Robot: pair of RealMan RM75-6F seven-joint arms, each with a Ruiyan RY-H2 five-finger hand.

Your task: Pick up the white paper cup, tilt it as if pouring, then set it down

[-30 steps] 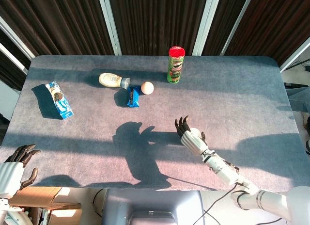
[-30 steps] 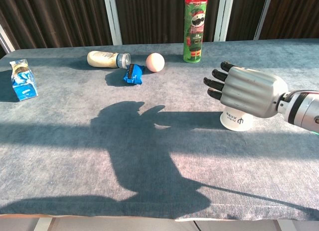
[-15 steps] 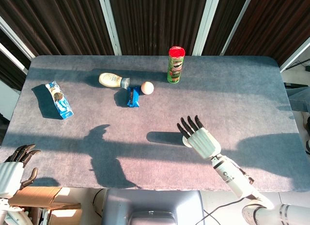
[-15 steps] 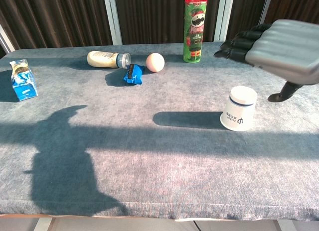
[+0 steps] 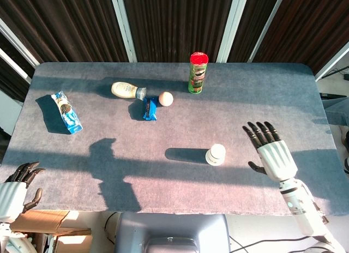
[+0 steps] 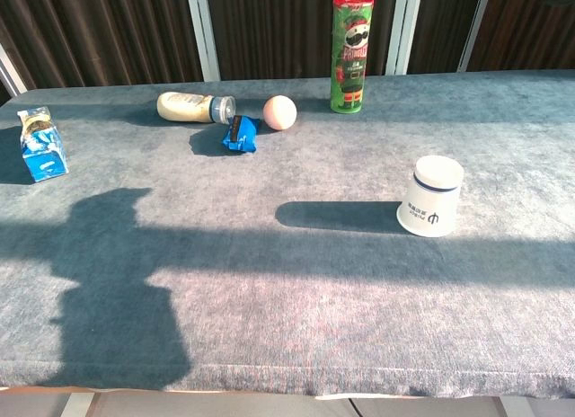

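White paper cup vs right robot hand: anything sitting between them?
Nothing. In the head view, only bare table cloth separates the white paper cup from the right robot hand, which is open, off to the cup's right.

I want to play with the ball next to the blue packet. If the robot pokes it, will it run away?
Probably yes. The ball looks round and smooth, so a poke would likely send it rolling over the flat table. The blue packet lies close beside it and might stop it on that side.
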